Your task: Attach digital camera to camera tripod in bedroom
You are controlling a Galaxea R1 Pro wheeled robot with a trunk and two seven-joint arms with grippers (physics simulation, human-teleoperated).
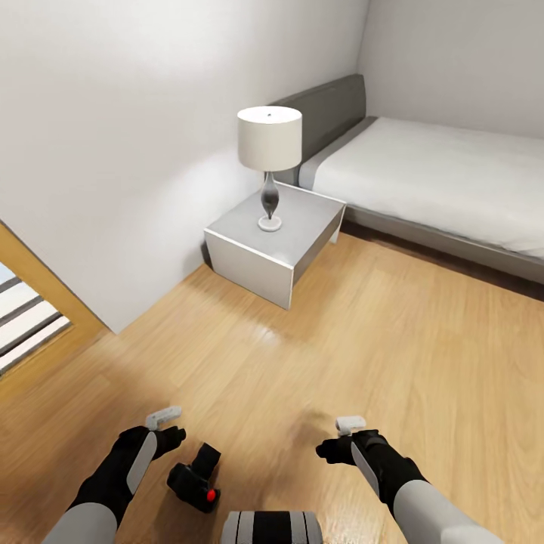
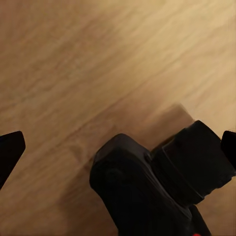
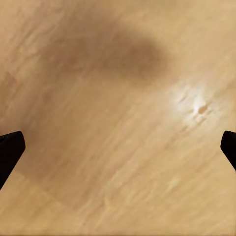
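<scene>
Plainly, the step in hand looked to be picking the digital camera (image 1: 194,480) up off the wood floor (image 1: 317,355), since the camera tripod was nowhere to be seen among the bed (image 1: 431,177), the bedside cabinet (image 1: 276,242) and the lamp (image 1: 270,162). The camera lay on the floor close in front of the robot, just beside the left hand (image 1: 172,434) and slightly to its inner side, with its red button (image 1: 211,496) facing up and its lens barrel pointing away toward the room. To do this well, I judged the left hand should be brought squarely over the camera body (image 2: 135,189) rather than the rounded lens (image 2: 196,164), and lowered until a finger passed down each side of the body before closing, because a pinch on the barrel could slip or roll. In the left wrist view the camera sat off to one side between the two fingertips (image 2: 11,150), nearer one of them, so some sideways correction seemed needed first. The left hand's fingers stood wide apart, held nothing and did not touch the camera. The right hand (image 1: 332,449) hovered over bare floor, its fingertips (image 3: 11,150) likewise spread wide and empty, well apart from the camera.
</scene>
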